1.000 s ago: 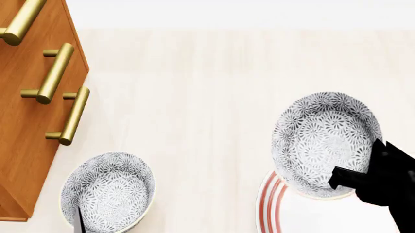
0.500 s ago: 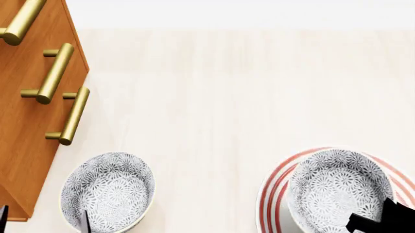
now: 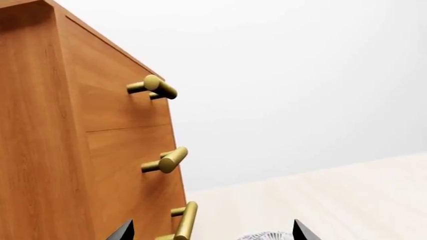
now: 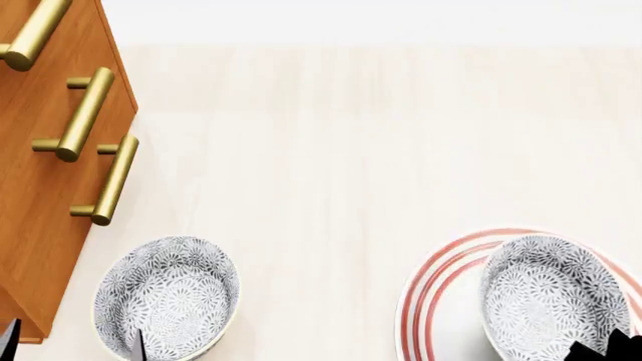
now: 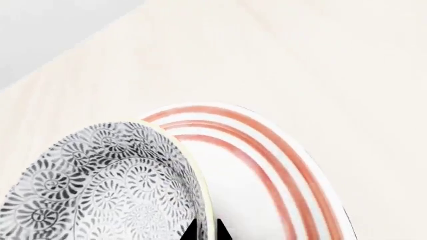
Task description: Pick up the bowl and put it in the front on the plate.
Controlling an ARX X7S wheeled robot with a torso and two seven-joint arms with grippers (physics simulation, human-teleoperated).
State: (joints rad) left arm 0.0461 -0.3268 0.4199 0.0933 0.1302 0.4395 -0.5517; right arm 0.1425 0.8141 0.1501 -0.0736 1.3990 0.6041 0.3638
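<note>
You're at the placing step: your right gripper (image 5: pixel 205 231) pinches the rim of the bowl (image 4: pixel 554 297) over the plate (image 4: pixel 441 282) at the near right, so lower it gently and let go, while the left gripper's (image 3: pixel 210 232) jaws sit wide apart.

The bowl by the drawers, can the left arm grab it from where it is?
Probably yes: the left gripper hangs open right at that bowl, with nothing between them.
</note>
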